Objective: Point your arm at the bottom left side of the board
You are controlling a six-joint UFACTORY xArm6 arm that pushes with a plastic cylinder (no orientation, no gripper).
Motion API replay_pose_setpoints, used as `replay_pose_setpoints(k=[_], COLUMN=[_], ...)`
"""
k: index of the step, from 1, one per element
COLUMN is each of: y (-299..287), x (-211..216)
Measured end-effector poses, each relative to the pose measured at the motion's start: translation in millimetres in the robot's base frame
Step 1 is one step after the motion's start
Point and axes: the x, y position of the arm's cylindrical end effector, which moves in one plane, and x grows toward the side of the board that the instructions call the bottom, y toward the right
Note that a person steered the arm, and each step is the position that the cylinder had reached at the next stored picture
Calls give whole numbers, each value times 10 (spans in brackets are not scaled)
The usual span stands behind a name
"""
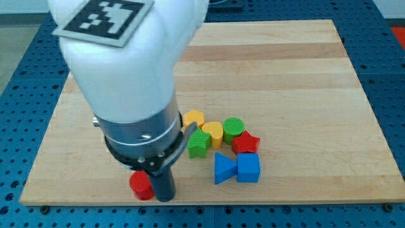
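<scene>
The blue perforated bench [25, 69] fills the frame's edges, and on it lies the pale wooden board [278, 69], which takes up nearly the whole picture. Its bottom left corner sits near the lower left of the frame.

Next in size is the arm [123, 63], a white housing that covers the upper left of the frame, with a black-and-white marker tag [104, 19] on its top. Below the white shell comes a dark metallic collar [142, 142], and from that a short dark rod runs down. There is no gripper on this arm, so nothing opens or closes; the rod simply ends in my tip [164, 197], which stands on the board in the lower left part of the frame, close to the board's bottom edge.

Just beside my tip, on its left and touching or nearly touching the rod, is a red cylinder [142, 185].

The other blocks form a cluster right of the rod, around the lower middle of the frame. At the bottom of the cluster a blue triangle [223, 168] meets a blue cube [249, 168]. Above the cube sits a red star [246, 144], and above that a green cylinder [233, 127]. Left of these a yellow heart [212, 133] lies against a green block [199, 143] whose shape I cannot make out exactly. A yellow block [193, 118], partly hidden by the collar, sits at the cluster's upper left.
</scene>
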Motion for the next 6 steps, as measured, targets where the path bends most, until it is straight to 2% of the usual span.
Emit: replay_pose_setpoints(k=[2, 4, 6], y=[19, -187, -1261], x=[-951, -1007, -924])
